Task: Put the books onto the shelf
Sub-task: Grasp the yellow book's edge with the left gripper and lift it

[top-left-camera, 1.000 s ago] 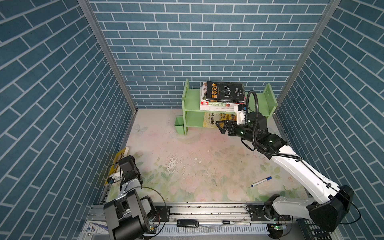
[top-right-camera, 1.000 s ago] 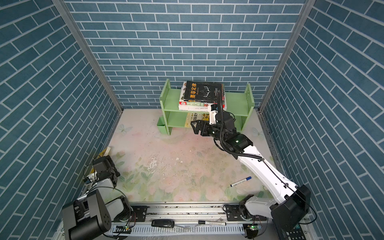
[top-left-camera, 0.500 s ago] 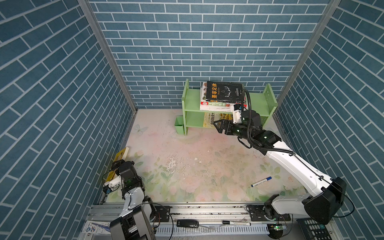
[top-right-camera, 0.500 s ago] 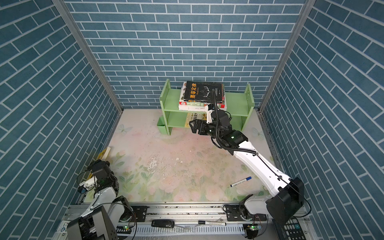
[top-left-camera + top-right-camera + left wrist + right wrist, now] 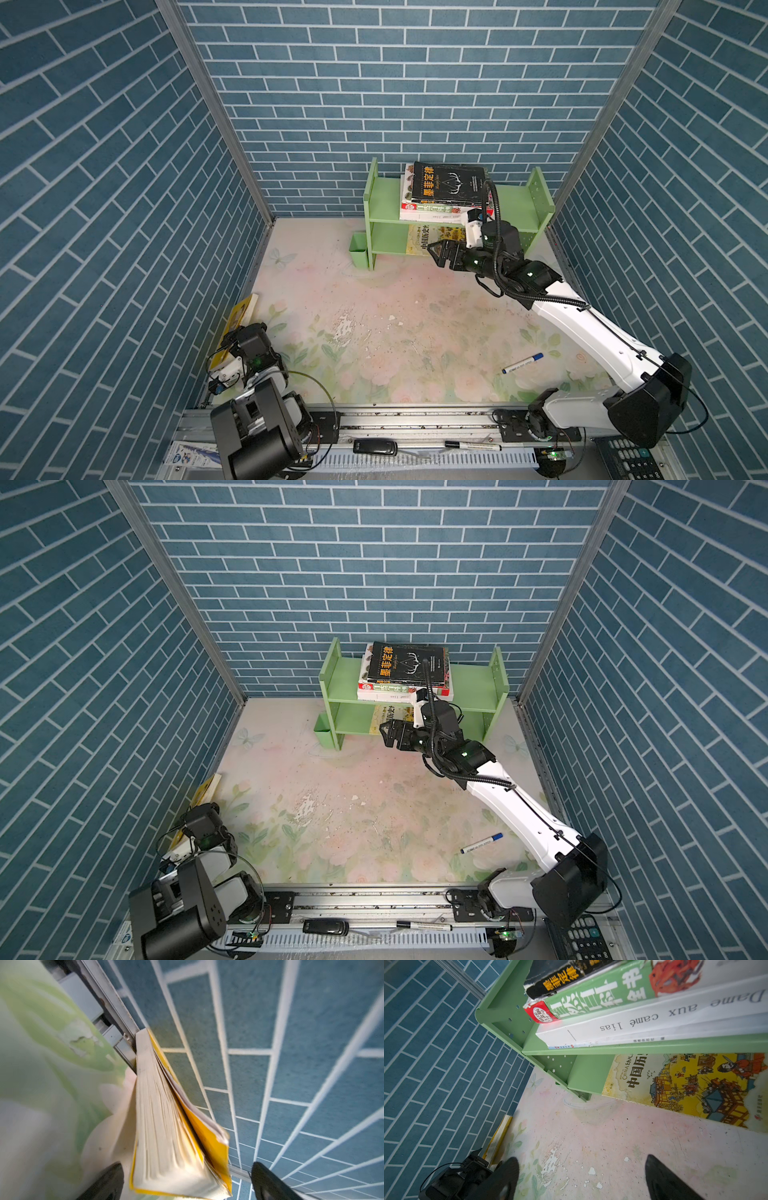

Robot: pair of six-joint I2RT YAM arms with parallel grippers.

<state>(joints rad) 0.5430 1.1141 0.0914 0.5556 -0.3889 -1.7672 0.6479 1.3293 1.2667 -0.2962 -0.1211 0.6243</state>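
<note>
Light green metal two-tier shelf (image 5: pixel 382 195): black orange-lettered book (image 5: pixel 449 183) atop stack, yellow illustrated book (image 5: pixel 685 1088) below. Right gripper (image 5: pixel 436 251) before shelf, spread, empty; left gripper (image 5: pixel 186 1164) spread astride yellow paperback (image 5: pixel 158 1122).

Table (image 5: pixel 374 332): floral mat, pale pink and green, print flaking off near the middle. Shelf (image 5: pixel 384 208) stands on it at the back, against the brick wall, with the small green cup-box (image 5: pixel 358 253) on its left side, down at table level.

Upper tier: one flat stack left of centre, right part bare. From the top: black book (image 5: pixel 449 183), green book (image 5: pixel 602 995), white book (image 5: pixel 654 1020), thin book (image 5: pixel 571 1045) at the bottom.

Lower tier: yellow illustrated book (image 5: pixel 419 239) lying flat, front edge past the shelf's front.

On the mat itself: marker pen (image 5: pixel 522 363) at front right, well apart from the shelf. Yellow book (image 5: pixel 241 316) on edge against the left wall.
</note>
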